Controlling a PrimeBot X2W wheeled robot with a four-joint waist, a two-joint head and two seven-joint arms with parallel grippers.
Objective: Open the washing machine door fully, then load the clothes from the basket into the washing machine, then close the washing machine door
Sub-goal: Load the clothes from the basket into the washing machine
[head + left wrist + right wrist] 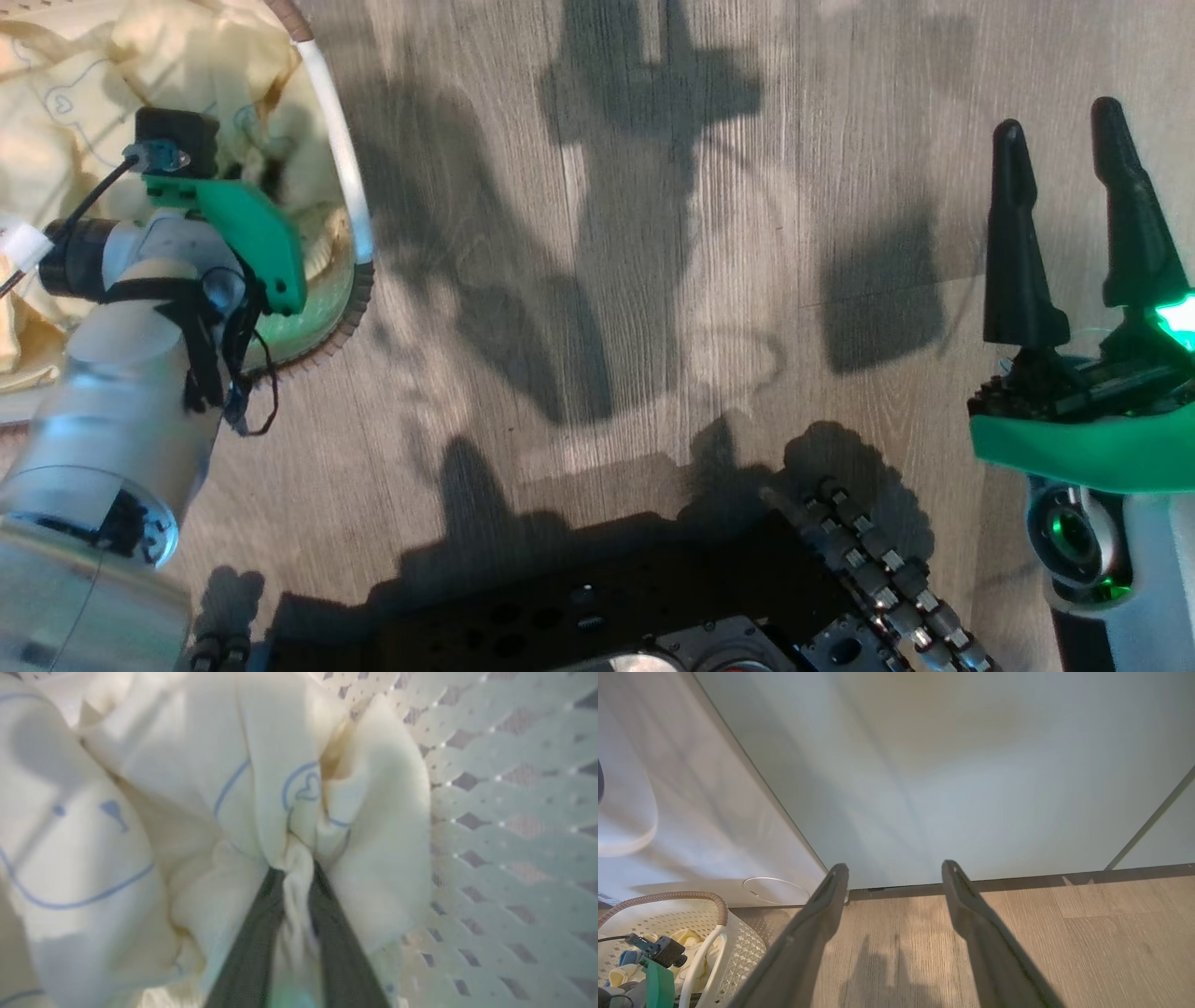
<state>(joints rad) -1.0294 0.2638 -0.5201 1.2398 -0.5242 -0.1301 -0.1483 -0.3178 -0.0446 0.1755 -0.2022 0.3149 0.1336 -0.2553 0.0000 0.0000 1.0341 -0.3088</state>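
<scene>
Closest to the head camera, the left arm's pale forearm (103, 411) slants up from the lower left corner and reaches down into the basket (359, 308), which stands on the wood floor (653, 280) at the upper left. The clothes (187, 56) lie heaped inside it, pale yellow with faint blue outlines. Seen from the left wrist, the left gripper (294, 870) has its two dark fingers (252, 933) drawn together on a bunched fold of the cream cloth, with the perforated basket wall just beside it on the right. Further right in the head view, the floor carries dark shadows, and the robot's black base (607, 607) sits along the bottom edge. At the far right, the right gripper (1060, 117) hangs above the floor with its fingers spread apart and nothing between them. From its own wrist camera, the white washing machine (705, 826) stands at the left behind the basket, and a pale green cabinet door (948, 765) rises straight ahead.
</scene>
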